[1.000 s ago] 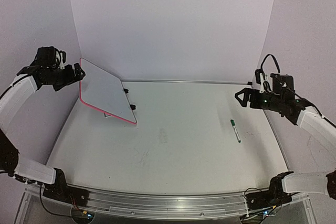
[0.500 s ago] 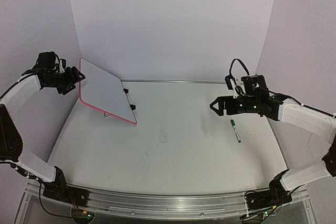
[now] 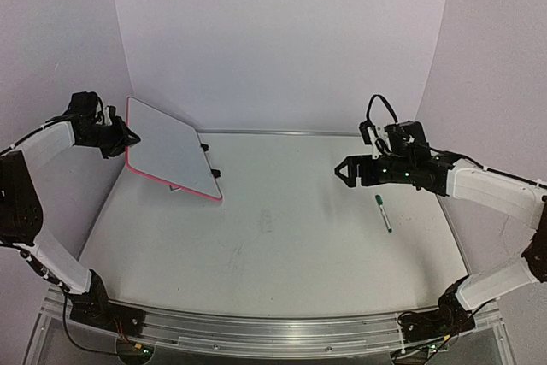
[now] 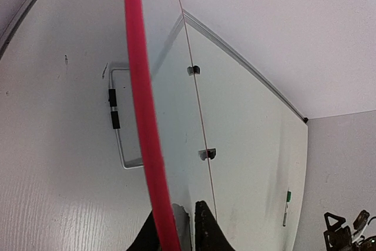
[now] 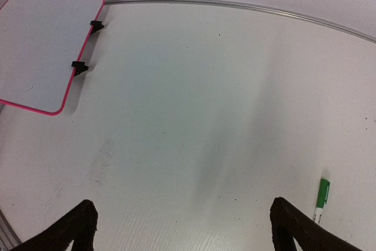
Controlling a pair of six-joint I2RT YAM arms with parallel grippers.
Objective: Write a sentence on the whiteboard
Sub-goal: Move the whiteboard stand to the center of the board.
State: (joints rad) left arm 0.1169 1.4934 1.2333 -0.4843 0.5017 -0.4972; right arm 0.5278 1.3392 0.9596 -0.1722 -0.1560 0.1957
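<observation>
The white table (image 3: 282,254) under my arms is faintly scuffed. A green marker (image 3: 383,212) lies at its right; the whiteboard (image 3: 171,150) rests tilted far left.

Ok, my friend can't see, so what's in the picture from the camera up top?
The left gripper pinches the edge of a tilted, blank-looking whiteboard at the far left of the table. The right gripper hangs open above the table, and a green pen lies on the table nearby.

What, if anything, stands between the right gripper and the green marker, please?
Nothing visible does: the right gripper is open over bare table, the marker lies alone nearby, and the whiteboard is far across the table.
</observation>
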